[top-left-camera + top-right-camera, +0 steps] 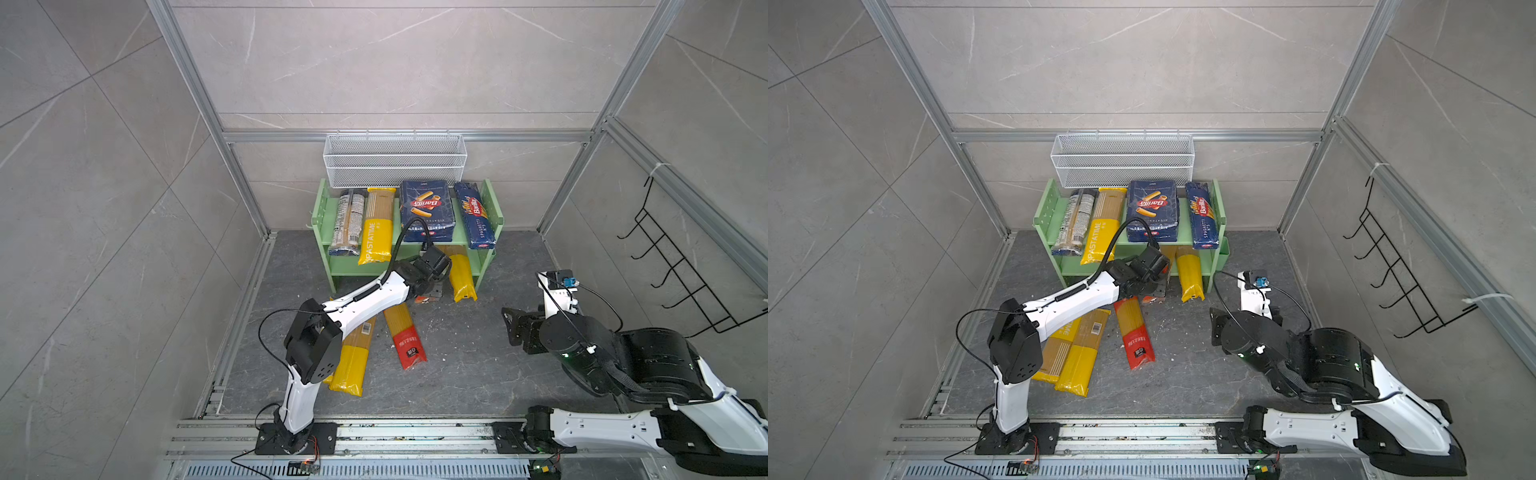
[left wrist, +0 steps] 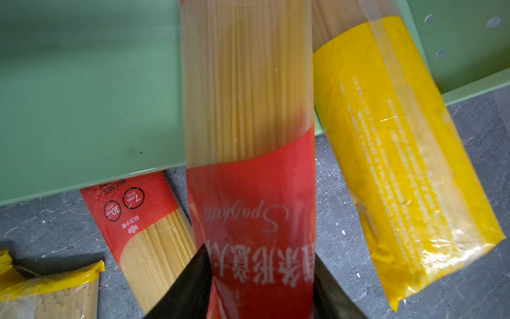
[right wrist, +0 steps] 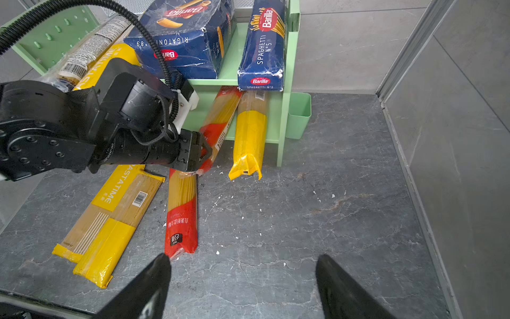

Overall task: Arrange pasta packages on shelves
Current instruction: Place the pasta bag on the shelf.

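Though both top views show your left gripper [image 1: 431,292] low at the front of the shelves [image 1: 321,212], the wrist hides how its jaws stand. The packs on top [image 1: 376,228] overhang the front edge. The arm's cable [image 1: 411,221] loops just in front of the wide Barilla pack [image 1: 428,210], so a careless lift could snag that pack and drag it off. On the floor lie two yellow packs [image 1: 353,361] and a red floor pack [image 1: 405,336].

From the left wrist, the red spaghetti pack [image 2: 248,124] runs between the fingers [image 2: 187,284] and onto the lower board [image 2: 82,96]. The fingers flank it closely, but you cannot tell whether they clamp it. Much of the pack overhangs the edge, so once let go it may tip out onto the floor. A yellow shelf pack [image 2: 400,165] lies just beside it, also jutting out, and could be nudged.

From the right wrist, your right gripper [image 3: 241,258] is spread wide and empty above bare floor, well apart from the shelves.
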Tool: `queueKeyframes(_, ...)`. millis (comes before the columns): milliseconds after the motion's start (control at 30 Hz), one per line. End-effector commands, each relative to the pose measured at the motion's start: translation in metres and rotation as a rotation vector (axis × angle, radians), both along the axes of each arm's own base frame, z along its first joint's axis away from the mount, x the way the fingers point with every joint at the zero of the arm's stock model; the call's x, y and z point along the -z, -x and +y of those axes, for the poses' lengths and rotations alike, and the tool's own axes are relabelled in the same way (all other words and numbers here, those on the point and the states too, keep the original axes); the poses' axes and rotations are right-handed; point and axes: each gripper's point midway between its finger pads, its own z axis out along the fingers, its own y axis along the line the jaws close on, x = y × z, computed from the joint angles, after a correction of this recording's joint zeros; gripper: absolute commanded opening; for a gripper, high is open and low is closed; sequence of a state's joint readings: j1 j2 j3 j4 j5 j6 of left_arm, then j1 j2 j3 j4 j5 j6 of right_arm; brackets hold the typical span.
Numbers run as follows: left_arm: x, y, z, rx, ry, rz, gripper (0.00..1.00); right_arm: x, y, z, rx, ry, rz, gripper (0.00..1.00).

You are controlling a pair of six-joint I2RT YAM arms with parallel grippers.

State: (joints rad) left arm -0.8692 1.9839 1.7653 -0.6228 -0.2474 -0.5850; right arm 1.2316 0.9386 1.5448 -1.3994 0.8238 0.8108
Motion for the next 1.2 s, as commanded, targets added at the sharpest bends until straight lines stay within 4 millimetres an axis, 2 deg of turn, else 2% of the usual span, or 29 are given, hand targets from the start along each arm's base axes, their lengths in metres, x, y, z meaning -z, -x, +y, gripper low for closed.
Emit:
queueKeyframes(0,-0.044,-0.02,-0.002,-0.037,0.133,-0.09,0.51,-0.005,-0.001,-0.006,0.009,0.027,-0.015,0.84)
queueKeyframes(333,-0.036,0.007,0.001,-0.005,0.181,-0.03,0.51,-0.001,-0.003,0.001,0.006,0.027,-0.009,0.84)
queueKeyframes(667,-0.047,0.029,0.01,0.024,0.208,-0.049,0.55,0.006,-0.005,0.013,0.001,0.023,0.006,0.84)
queueKeyframes(800,-0.045,0.038,0.013,0.039,0.189,-0.05,0.56,0.009,-0.008,0.019,0.003,0.028,0.008,0.84)
queueKeyframes(1033,-0.035,0.057,0.036,0.03,0.17,-0.033,0.58,0.009,-0.013,0.037,-0.01,0.035,0.009,0.84)
queueKeyframes(1167,-0.037,0.074,0.051,0.026,0.195,-0.013,0.6,0.011,-0.016,0.045,-0.012,0.038,0.01,0.84)
